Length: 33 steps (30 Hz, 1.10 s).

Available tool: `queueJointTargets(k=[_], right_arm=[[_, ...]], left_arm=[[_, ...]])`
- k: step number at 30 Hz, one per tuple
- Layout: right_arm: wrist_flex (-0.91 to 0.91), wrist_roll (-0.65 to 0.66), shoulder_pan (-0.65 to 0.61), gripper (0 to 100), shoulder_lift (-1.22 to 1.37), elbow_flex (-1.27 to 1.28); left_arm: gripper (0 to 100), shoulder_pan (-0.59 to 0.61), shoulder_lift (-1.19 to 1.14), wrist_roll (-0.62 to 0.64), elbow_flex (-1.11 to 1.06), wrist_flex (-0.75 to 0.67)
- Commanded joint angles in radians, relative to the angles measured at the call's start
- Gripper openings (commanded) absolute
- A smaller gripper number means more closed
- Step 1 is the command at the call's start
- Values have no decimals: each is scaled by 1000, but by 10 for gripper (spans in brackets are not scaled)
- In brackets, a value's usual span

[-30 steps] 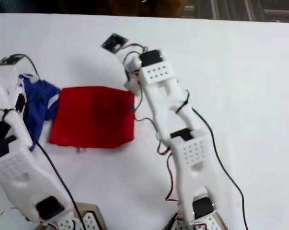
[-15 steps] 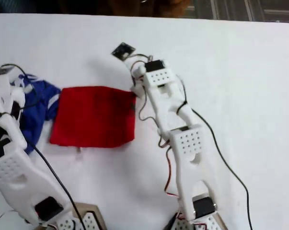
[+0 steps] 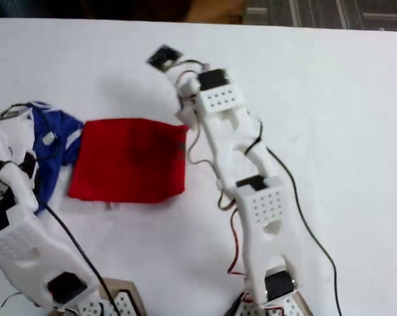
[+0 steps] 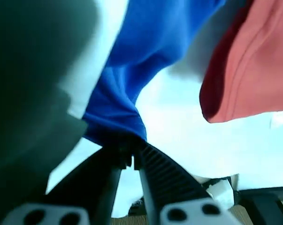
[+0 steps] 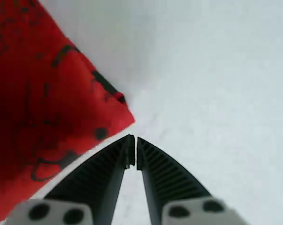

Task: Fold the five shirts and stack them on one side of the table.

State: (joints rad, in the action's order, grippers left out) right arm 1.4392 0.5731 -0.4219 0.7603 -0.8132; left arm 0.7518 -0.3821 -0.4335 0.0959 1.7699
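Table [image 3: 330, 99] | left jaws pinch part-hidden blue shirt [image 4: 146, 47] | right jaws pressed together beside red shirt [image 5: 33, 93]

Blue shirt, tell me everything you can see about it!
The blue shirt is soft cloth, bright blue with small white patches. It is not folded: it lies crumpled on the white table, at its left side, right beside the folded red shirt. Whether the two touch is hard to tell. The left gripper sits over it, and its shut jaws appear to pinch a bunched edge of the blue cloth.
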Motion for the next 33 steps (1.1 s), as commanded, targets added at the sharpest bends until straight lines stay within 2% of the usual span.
queueJointTargets(k=[1,7,13,17,30,33], right_arm=[[21,0,-56,18,-79,-12],[-119,6,-73,18,19,20],[-262,8,5,18,136,17],[-271,8,30,18,147,15],[117,-11,12,22,-33,-207],[246,-187,12,43,-33,-209]], left_arm=[[37,5,57,0,-5,15],[37,5,63,0,-5,15],[36,9,64,0,-5,17],[36,9,64,-2,-5,18],[37,5,64,-5,-5,17],[38,5,64,-5,-5,17]])
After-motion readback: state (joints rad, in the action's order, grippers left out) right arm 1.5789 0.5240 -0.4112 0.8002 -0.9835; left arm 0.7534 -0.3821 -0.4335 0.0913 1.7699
